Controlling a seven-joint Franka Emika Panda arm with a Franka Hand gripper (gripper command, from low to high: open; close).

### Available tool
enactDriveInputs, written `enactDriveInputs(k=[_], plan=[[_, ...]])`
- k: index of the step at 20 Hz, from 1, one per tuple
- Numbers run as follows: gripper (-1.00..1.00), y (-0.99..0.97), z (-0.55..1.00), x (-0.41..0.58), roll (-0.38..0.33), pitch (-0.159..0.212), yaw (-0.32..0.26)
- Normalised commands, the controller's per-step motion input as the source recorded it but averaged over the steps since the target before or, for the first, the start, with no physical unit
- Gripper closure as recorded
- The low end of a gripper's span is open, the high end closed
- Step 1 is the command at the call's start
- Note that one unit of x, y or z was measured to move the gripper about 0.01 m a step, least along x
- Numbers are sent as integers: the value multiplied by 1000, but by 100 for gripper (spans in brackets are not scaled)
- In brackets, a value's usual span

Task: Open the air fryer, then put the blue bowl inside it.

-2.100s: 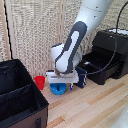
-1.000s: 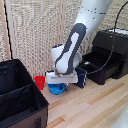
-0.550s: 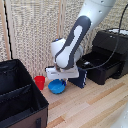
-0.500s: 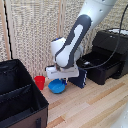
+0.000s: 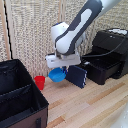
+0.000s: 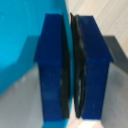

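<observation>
Bright-blue plastic, the blue bowl (image 5: 57, 75) hangs tilted in the air under the gripper (image 5: 62, 66), clear of the wooden floor (image 5: 95, 102), its rim nipped between the narrowed fingers (image 6: 55, 70). Only the wrist view shows that pinch: two dark blue pads pressed on a thin edge. The exterior view shows the surroundings instead: a red cup (image 5: 39, 82) below toward that view's left, a navy panel (image 5: 77, 76) just beside the bowl, the air fryer (image 5: 107, 55) with its drawer pulled out.

Even, soft indoor light; both views blurry, the wrist view's close fingers (image 6: 54, 65) unfocused.
</observation>
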Motion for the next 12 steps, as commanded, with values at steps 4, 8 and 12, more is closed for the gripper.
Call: enactDriveInputs(k=[4, 8, 12], plan=[[100, -274, 791, 213, 15, -3, -88], [100, -301, 771, 273, 27, -1, -133], [100, -329, 686, 311, 13, 0, -180]])
